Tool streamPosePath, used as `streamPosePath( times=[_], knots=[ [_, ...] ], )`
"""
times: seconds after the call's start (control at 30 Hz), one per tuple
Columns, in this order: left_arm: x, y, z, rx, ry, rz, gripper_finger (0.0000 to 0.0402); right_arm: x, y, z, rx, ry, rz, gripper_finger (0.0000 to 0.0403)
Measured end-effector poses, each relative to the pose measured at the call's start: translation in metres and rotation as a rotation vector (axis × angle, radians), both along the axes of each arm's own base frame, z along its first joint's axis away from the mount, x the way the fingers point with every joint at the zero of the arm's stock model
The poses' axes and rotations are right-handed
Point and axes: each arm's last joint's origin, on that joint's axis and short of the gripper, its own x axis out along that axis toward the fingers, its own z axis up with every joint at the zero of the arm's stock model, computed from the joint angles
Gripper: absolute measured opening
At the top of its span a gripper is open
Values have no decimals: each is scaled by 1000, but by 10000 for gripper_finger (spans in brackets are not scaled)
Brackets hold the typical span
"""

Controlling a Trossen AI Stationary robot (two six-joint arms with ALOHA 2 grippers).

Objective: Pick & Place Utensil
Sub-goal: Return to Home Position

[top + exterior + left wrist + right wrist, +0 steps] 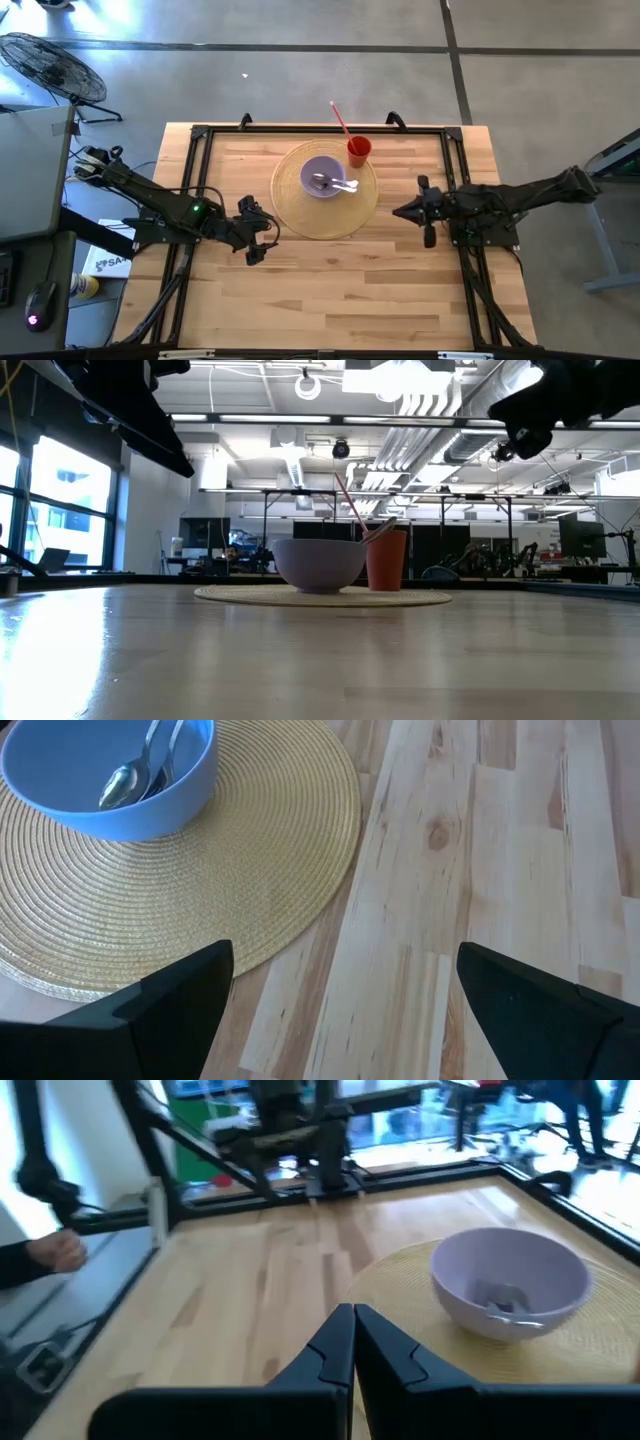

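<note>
since fork (177,736) and spoon (120,785) lie in the bowl (325,165) on the mat (300,215) and the straw (340,118) stands in the cup (359,152), both arms should draw back clear of them, the left gripper (345,950) with fingers spread wide and empty, the right gripper (352,1316) with fingers pressed together on nothing.

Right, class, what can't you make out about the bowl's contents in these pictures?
High view: utensils in the violet bowl are too small to tell fork from spoon.
Low view: the bowl's wall hides them.
Left wrist view: the picture edge cuts off bowl and handles.
</note>
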Motion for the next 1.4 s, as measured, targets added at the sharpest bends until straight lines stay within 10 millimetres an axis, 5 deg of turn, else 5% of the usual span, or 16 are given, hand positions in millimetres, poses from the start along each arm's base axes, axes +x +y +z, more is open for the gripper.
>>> streamPosePath(
  times=[0.53,0.83,1.17,1.4],
  knots=[
    [0,0,0,-1,0,-1,378,-37,-33,-15,7,-168,-80,0],
    [4,-2,4,-201,-88,149,378,-47,-26,-12,-71,-233,-106,0],
    [4,-1,4,-197,-95,157,378,-40,-10,-55,-71,-315,51,0],
    [4,1,6,-100,-134,200,378,-41,-9,-53,-68,-336,64,0]
  ],
)
